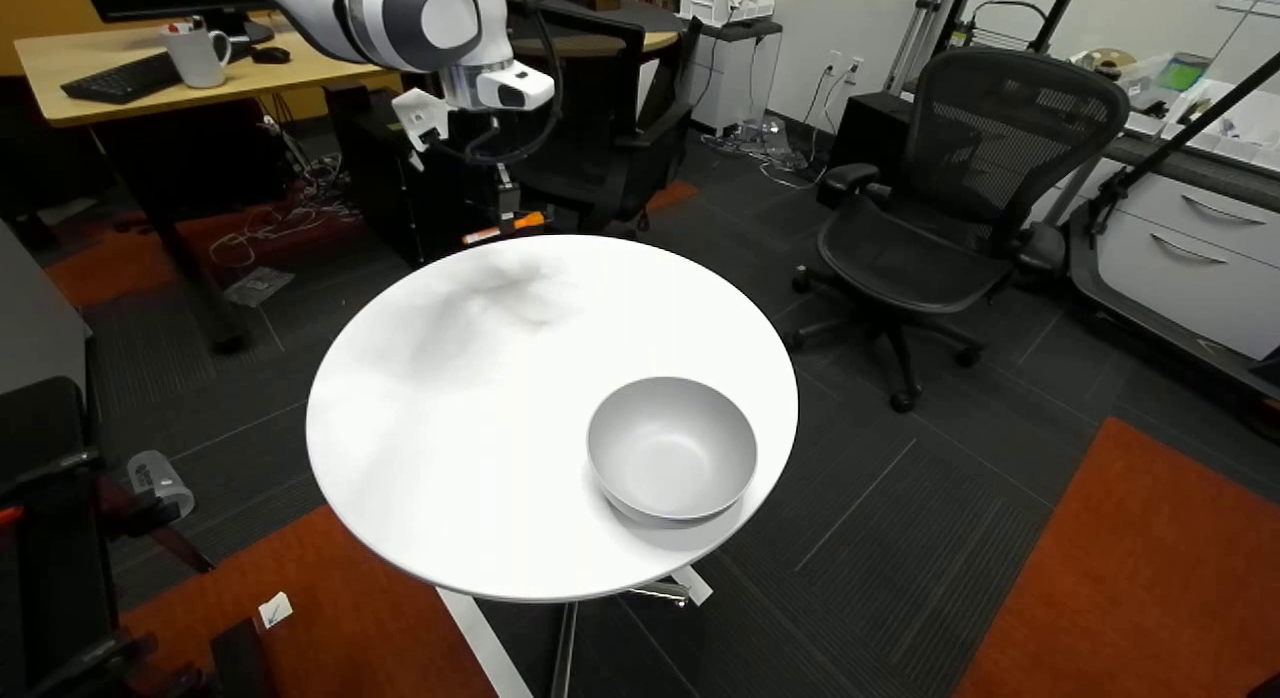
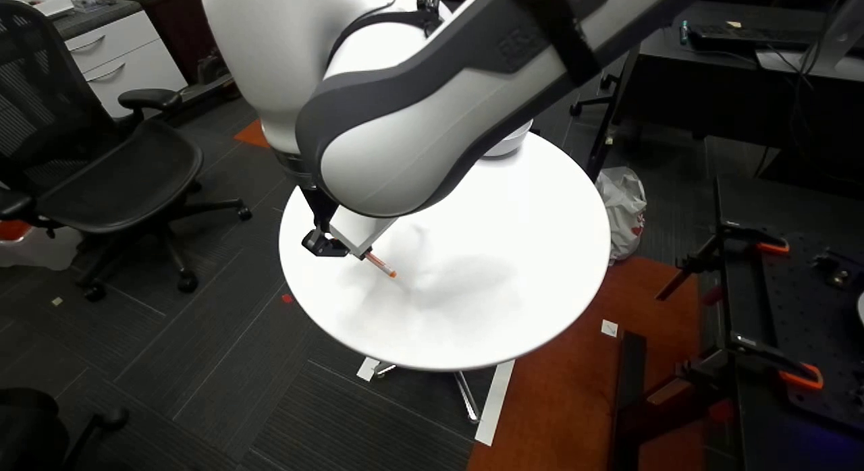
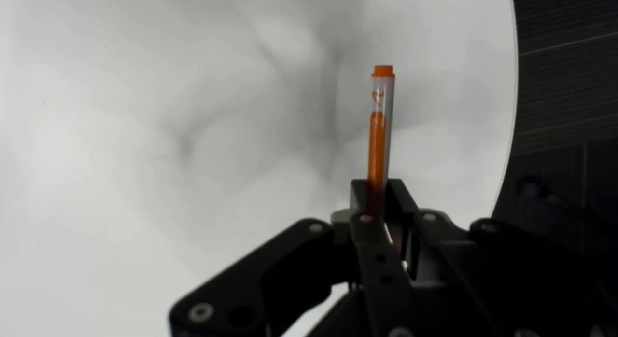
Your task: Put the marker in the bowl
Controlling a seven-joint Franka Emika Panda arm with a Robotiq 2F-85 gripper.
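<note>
Marker [image 3: 379,134] clamped, partly hidden by jaws, bowl [image 1: 672,448] well apart

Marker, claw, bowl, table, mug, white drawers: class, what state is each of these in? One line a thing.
Marker: gripped, held in the air above the table, outside the bowl.
Claw: closed on the marker.
Bowl: upright on the table, nothing visible inside.
Table: standing upright.
Mug: upright.
White drawers: shut.

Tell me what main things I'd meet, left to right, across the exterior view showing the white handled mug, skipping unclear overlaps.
White ceramic-looking mug, then slim orange marker, then round silver-grey bowl, then black mesh-backed office chair.
</note>
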